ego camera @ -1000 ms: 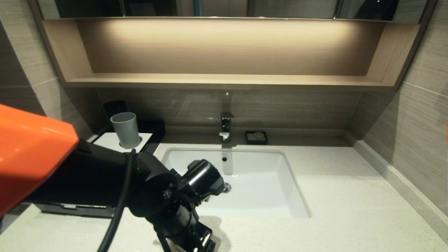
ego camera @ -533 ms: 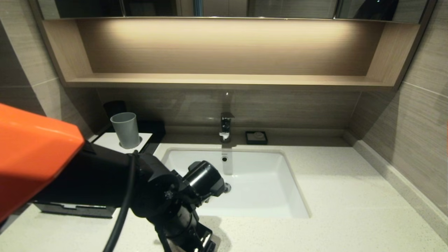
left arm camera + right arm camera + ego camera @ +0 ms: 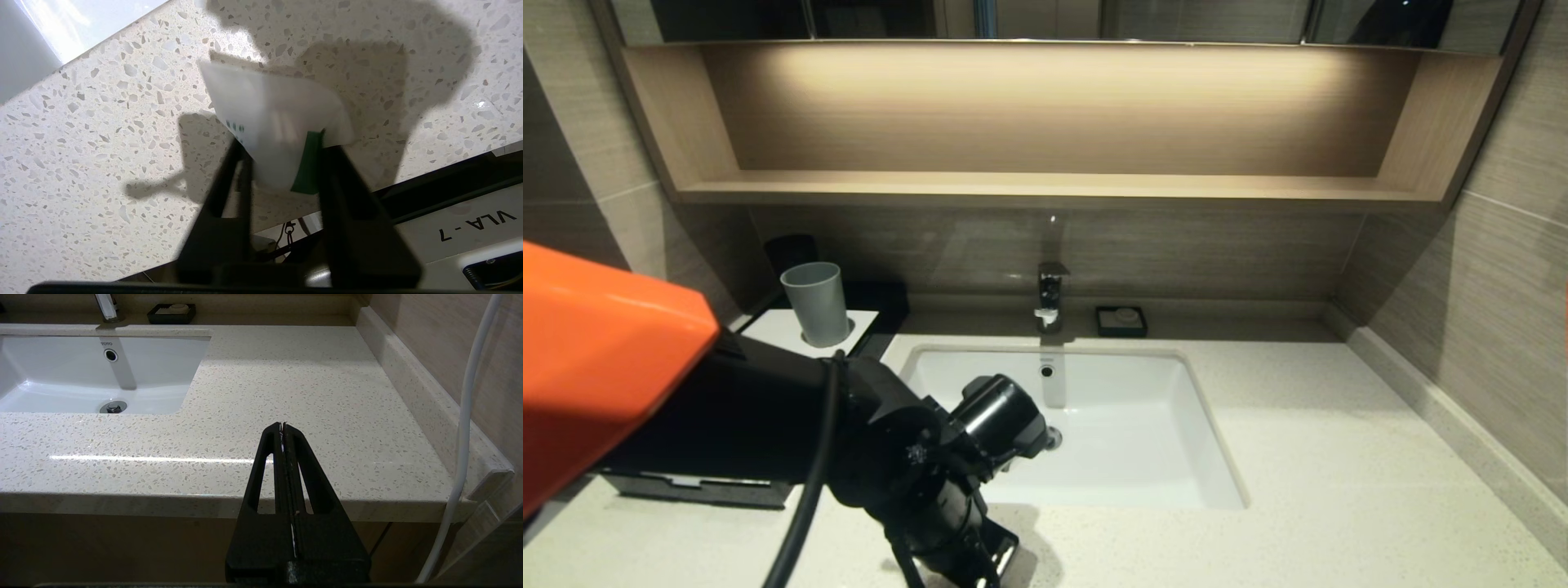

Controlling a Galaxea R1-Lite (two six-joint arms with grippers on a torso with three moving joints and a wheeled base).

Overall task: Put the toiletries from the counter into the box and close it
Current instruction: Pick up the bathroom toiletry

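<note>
Left wrist view: my left gripper (image 3: 282,159) has its fingers (image 3: 229,175) clamped on the translucent sachet (image 3: 278,122) with the green label, just above the speckled table (image 3: 102,122), near the front edge left of the sink (image 3: 1094,425). Box (image 3: 792,327) sits far left with the grey cup (image 3: 815,304) on it. Right gripper (image 3: 282,428) parked off the table's near right edge, fingers pressed together, empty.

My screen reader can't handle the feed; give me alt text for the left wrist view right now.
The left gripper has its two black fingers around a small translucent sachet with a green label, just above the speckled cream counter. The sachet is bent between the fingers and casts a shadow on the stone. A corner of the white sink shows at the frame's edge.
</note>
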